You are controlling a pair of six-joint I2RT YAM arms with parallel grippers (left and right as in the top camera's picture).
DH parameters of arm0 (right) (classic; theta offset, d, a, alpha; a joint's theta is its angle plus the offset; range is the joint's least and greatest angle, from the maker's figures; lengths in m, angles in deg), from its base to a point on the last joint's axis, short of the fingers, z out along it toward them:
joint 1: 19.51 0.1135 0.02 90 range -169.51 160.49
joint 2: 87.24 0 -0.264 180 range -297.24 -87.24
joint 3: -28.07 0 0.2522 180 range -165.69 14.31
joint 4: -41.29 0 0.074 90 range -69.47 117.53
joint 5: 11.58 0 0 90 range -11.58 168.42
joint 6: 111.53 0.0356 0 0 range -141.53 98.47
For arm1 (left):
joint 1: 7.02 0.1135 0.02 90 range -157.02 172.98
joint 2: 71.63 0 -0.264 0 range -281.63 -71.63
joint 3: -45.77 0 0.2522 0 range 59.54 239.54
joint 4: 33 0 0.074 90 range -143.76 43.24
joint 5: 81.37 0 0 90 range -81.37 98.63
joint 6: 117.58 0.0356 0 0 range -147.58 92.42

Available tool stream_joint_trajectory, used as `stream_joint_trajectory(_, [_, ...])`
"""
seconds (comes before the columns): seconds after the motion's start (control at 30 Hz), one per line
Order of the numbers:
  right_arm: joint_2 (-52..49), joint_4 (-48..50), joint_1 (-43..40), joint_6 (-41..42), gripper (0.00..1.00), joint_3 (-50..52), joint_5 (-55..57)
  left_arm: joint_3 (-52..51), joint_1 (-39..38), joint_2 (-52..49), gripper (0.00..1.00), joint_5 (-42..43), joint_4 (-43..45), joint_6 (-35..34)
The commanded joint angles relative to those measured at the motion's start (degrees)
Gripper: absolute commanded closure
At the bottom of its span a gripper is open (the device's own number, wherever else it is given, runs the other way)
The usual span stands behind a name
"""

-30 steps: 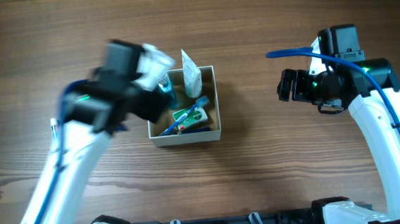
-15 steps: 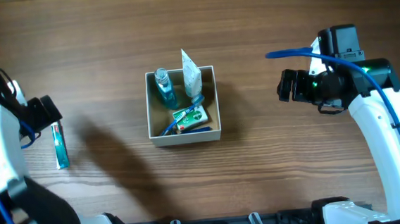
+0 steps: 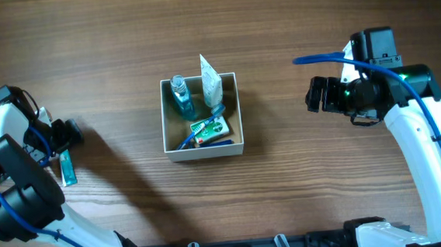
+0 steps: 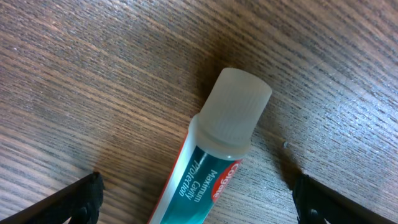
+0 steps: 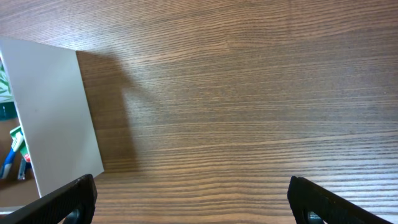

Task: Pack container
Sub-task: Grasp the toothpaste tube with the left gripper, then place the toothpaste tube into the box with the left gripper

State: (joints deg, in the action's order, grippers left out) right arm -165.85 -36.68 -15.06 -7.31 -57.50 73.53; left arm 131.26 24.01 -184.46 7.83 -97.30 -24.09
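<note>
The container, a square white-walled box with a tan inside, sits mid-table and holds a blue bottle, a white sachet, a green packet and a blue toothbrush. A teal toothpaste tube lies on the wood at far left; in the left wrist view its white cap points up between my fingers. My left gripper is open and hovers over the tube's cap end. My right gripper is open and empty, right of the container, whose white wall shows in the right wrist view.
The table is dark wood. My left arm's body fills the lower left corner. My right arm runs down the right side.
My left arm has swung from over the container to the far left and come down over the toothpaste tube. The blue bottle now stands in the container. The right arm has not moved.
</note>
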Motion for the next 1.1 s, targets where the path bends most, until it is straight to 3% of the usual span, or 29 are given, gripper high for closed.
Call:
stream_joint_trajectory(0.0, [-0.04, 0.11, -0.17, 0.35, 0.0, 0.26, 0.96, -0.63, -0.04, -2.27, 0.12, 1.2, 0.02, -0.79])
stream_joint_trajectory(0.07, [-0.04, 0.11, -0.17, 0.37, 0.0, 0.26, 0.98, -0.63, -0.04, -2.27, 0.36, 1.49, -0.2, -0.87])
stream_joint_trajectory(0.27, [-0.04, 0.09, -0.2, 0.35, 0.0, 0.26, 0.98, -0.63, -0.04, -2.27, 0.68, 3.65, -1.33, -0.98])
stream_joint_trajectory(0.3, [-0.04, 0.04, -0.2, 0.31, 0.0, 0.26, 0.98, -0.63, -0.04, -2.25, 0.77, 4.42, -1.55, -1.01])
stream_joint_trajectory(0.43, [-0.04, 0.02, -0.2, 0.28, 0.0, 0.26, 0.98, -0.52, -0.07, -1.68, 0.86, 4.52, -2.45, -1.03])
stream_joint_trajectory(0.5, [-0.04, 0.0, -0.17, 0.28, 0.0, 0.26, 0.98, -0.31, -0.07, -0.17, 0.96, 5.7, -2.75, -1.03])
stream_joint_trajectory(0.73, [-0.04, 0.13, -0.2, -0.55, 0.0, 0.26, 0.98, 1.7, -4.02, 14.51, 0.96, 10.47, -5.09, -1.2])
stream_joint_trajectory(0.83, [-0.04, 0.31, -0.2, -0.55, 0.0, 0.26, 0.98, 1.9, -12.35, 27.43, 0.96, 11.3, -5.81, 1.09])
stream_joint_trajectory(0.97, [-0.04, 0.81, -0.2, -0.55, 0.0, 0.26, 0.98, 1.9, -30.01, 40.24, 0.96, 11.28, -4.61, 12.85])
stream_joint_trajectory(1.07, [-0.04, 1.16, -0.2, -0.52, 0.0, 0.26, 0.98, 1.9, -42.8, 42.71, 0.96, 11.28, -4.52, 22.93])
